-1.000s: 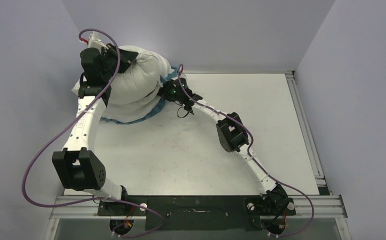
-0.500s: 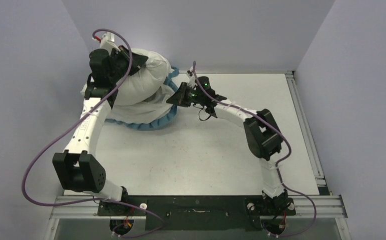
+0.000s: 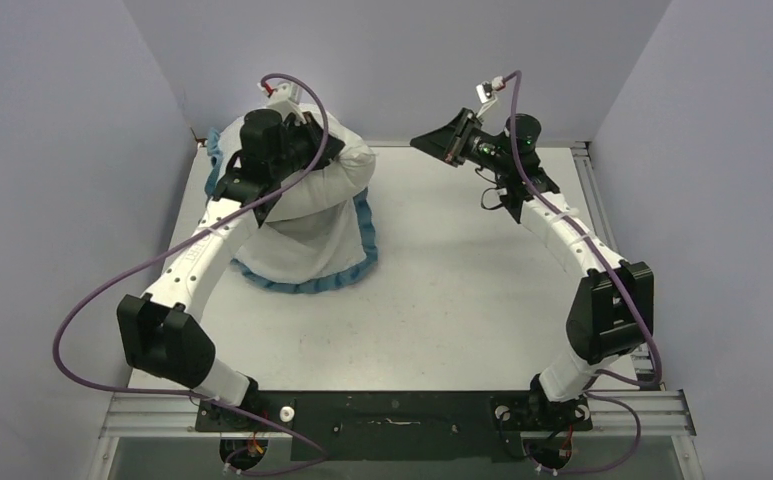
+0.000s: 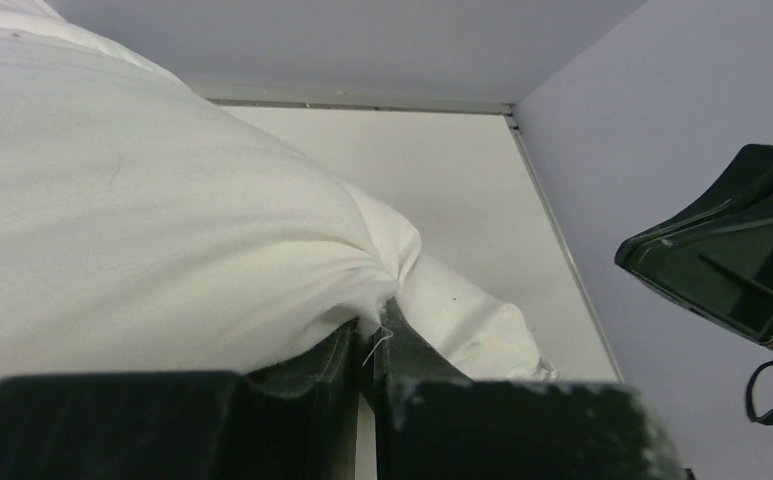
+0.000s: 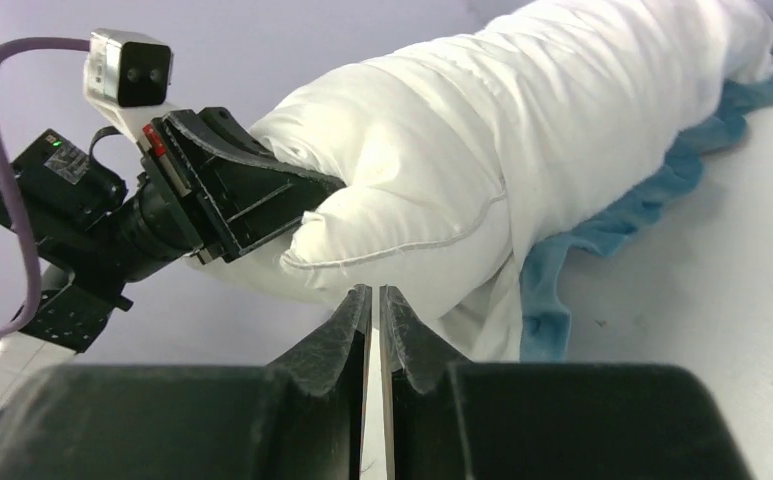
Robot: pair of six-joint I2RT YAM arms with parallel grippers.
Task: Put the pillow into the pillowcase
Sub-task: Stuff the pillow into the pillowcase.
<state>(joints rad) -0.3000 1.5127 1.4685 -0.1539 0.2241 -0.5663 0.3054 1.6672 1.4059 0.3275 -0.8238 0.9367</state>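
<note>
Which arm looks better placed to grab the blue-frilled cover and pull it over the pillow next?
Right, probably. The right claw is shut on nothing and hangs free, apart from the pillow, facing the pillowcase frill. The left claw is busy pinching the pillow's corner.

No words, numbers or signs can be read anywhere here.
</note>
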